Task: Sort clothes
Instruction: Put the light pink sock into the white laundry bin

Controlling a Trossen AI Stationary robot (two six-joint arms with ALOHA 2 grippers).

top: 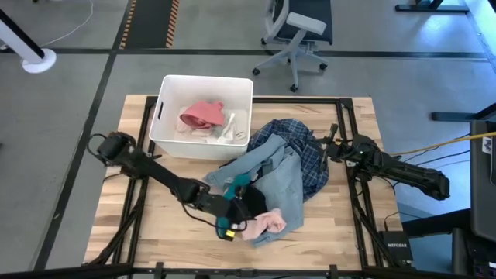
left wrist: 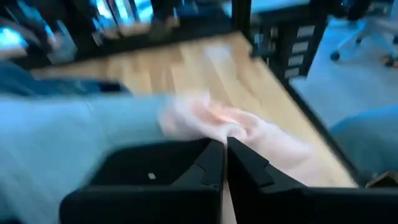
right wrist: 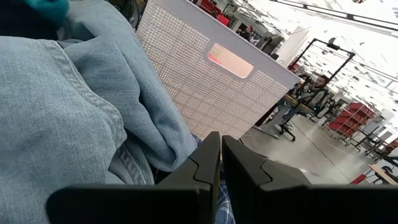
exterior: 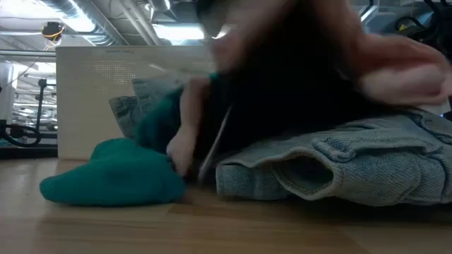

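The wooden table point(top: 155, 225) carries a white plastic bin point(top: 172, 91) at about 11 o'clock from the table centre; a coral pink garment point(top: 201, 115) and some white cloth point(top: 232, 128) lie in it. Just beside the bin, at 4 o'clock from it, the pile of clothes spreads over the middle: the light blue denim point(top: 283, 186) on top, the dark blue plaid shirt point(top: 310, 159) at its 1 o'clock edge. The teal socks point(exterior: 113, 180) lie at the pile's 8 o'clock side, touching the denim. A pale pink piece point(top: 267, 226) is at 6 o'clock of the pile. The left gripper point(top: 232, 225) holds this pink piece up, fingers pressed together on it. The right gripper point(top: 329, 149) rests at the plaid shirt's 3 o'clock edge, fingers point(right wrist: 208, 165) pressed together.
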